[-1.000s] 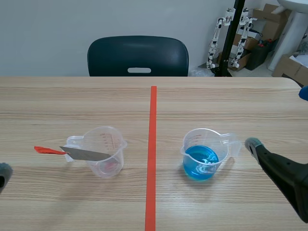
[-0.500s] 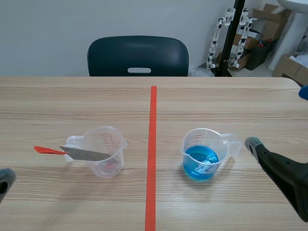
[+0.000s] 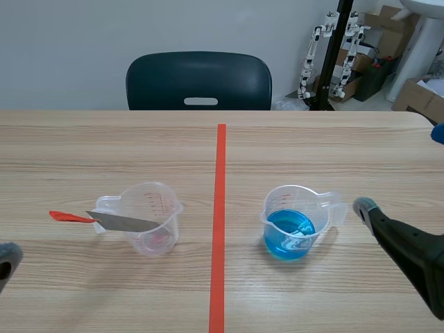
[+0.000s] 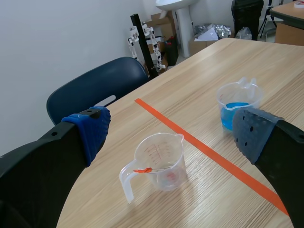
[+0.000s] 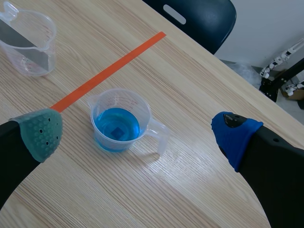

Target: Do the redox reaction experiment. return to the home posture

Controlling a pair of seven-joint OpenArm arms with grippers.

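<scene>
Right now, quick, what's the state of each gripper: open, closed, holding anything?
Left gripper: open, holding nothing.
Right gripper: open, holding nothing.

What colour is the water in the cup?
The liquid is bright blue; the right wrist view shows it best.

clear beaker (image 3: 164,202) — upright, grey strip (image 3: 125,222) leaning across rim | blue-liquid beaker (image 3: 291,232) — upright, well apart
</scene>
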